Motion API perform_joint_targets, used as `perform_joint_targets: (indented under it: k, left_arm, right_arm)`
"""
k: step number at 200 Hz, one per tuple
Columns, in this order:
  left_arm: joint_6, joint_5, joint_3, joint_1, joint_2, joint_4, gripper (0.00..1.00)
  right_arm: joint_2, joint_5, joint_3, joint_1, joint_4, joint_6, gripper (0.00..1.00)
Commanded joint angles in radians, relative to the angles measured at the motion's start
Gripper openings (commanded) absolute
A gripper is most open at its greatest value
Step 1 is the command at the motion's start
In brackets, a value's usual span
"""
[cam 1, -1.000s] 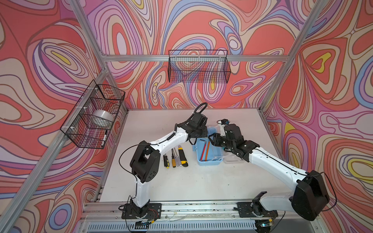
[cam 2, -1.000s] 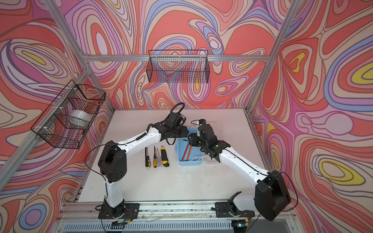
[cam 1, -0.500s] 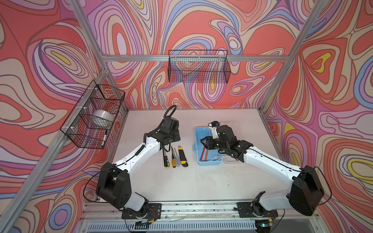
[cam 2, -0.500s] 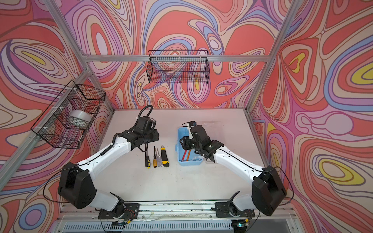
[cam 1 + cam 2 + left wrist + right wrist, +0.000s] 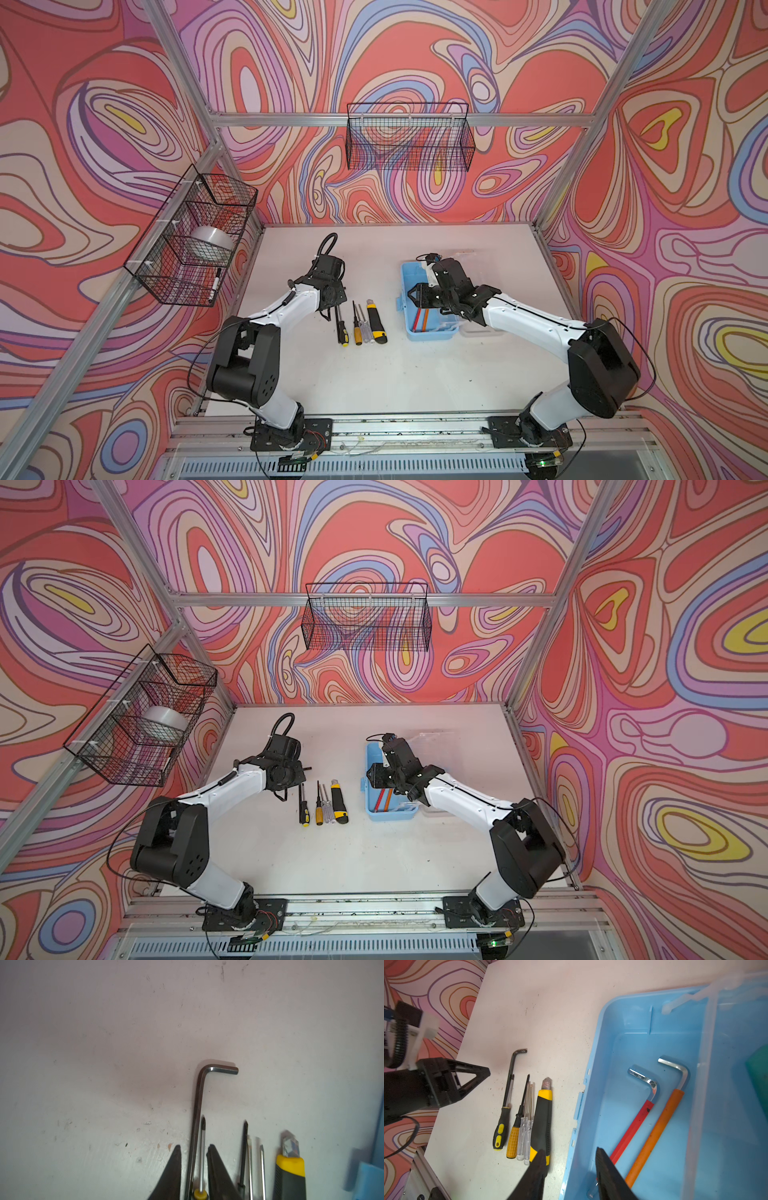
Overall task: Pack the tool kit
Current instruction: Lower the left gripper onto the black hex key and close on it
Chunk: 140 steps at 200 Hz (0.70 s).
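Observation:
The light-blue tool kit box [image 5: 432, 334] [image 5: 593, 1047] stands with its clear lid [image 5: 708, 1064] swung open. Inside lie a red-sleeved hex key [image 5: 633, 1124] and an orange-sleeved one [image 5: 658, 1128]. To its left, a bare hex key [image 5: 197, 1105] [image 5: 509, 1076], several screwdrivers [image 5: 357, 332] [image 5: 512, 1142] and a yellow-black utility knife [image 5: 376, 322] [image 5: 543, 1118] lie in a row. My left gripper [image 5: 194, 1147] [image 5: 330, 311] hovers open and narrow, straddling the bare hex key and a screwdriver shaft [image 5: 201, 1157]. My right gripper [image 5: 570, 1150] [image 5: 415, 297] is open astride the box's left wall.
A black wire basket [image 5: 195, 241] on the left wall holds a tape roll [image 5: 210, 241] and a marker [image 5: 215, 284]. Another wire basket [image 5: 409, 139] hangs on the back wall. Something green [image 5: 758, 1076] shows through the lid.
My left arm swung from the box leftward to the row of tools and its jaws narrowed. My right gripper stayed at the box, shifting slightly toward its left wall.

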Motion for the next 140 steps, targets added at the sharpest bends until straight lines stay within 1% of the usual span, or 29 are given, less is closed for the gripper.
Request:
perform_joint_targets:
  k: [1, 23, 49, 82, 140]
  left_arm:
    - [-0.001, -0.025, 0.065, 0.008, 0.077, 0.032, 0.21]
    - [-0.006, -0.014, 0.093, 0.012, 0.131, 0.041, 0.2]
    - [-0.005, -0.021, 0.113, 0.013, 0.171, 0.046, 0.22]
    - [-0.013, -0.012, 0.113, 0.024, 0.202, 0.058, 0.22]
    - [-0.019, 0.015, 0.123, 0.035, 0.242, 0.064, 0.16]
  right_arm:
    - [0.006, 0.003, 0.023, 0.001, 0.014, 0.009, 0.41]
    - [-0.001, 0.014, 0.023, 0.002, 0.004, 0.005, 0.41]
    - [-0.007, 0.022, 0.019, 0.001, 0.003, 0.006, 0.41]
    - [-0.001, 0.023, 0.019, 0.001, -0.002, 0.005, 0.41]
    - [-0.003, 0.034, 0.02, 0.001, -0.009, 0.006, 0.41]
